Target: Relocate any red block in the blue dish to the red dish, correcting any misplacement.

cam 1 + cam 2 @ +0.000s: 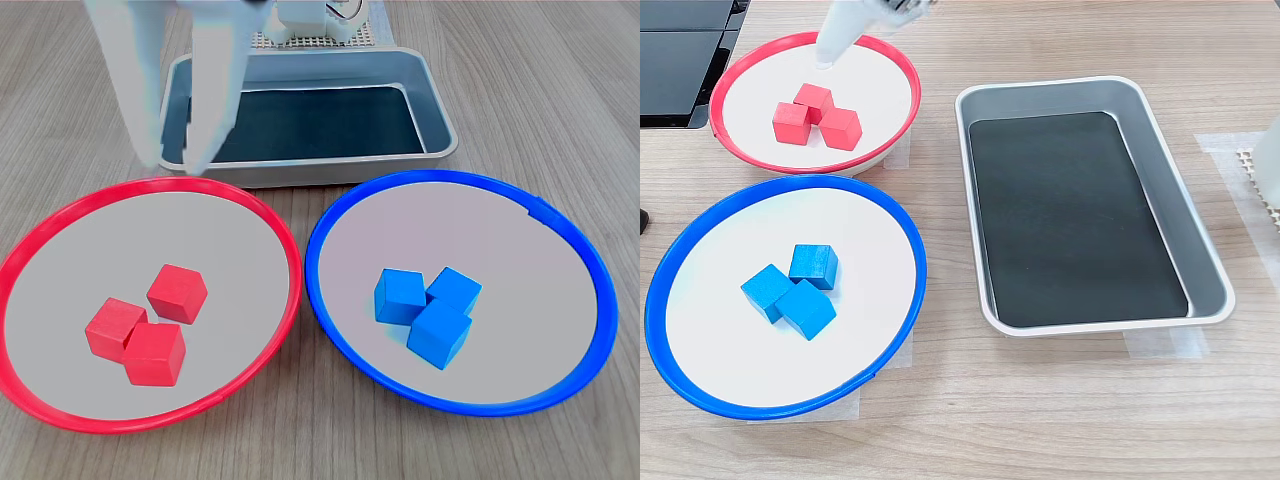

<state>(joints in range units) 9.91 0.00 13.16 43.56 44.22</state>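
Three red blocks (177, 293) (841, 128) lie clustered in the red dish (291, 262) (716, 105), seen in both exterior views. The blue dish (312, 262) (916, 262) holds three blue cubes (425, 310) (800, 285) and no red block. My gripper (175, 160) (826, 58) hangs raised over the far rim of the red dish. Its two white fingers (215, 90) are blurred and stand apart with nothing between them. It touches no block.
A rectangular grey metal tray (438, 112) (1202, 250) with a dark floor stands behind the dishes in the first exterior view and at the second exterior view's right. A black object (680, 50) sits at the second exterior view's top left.
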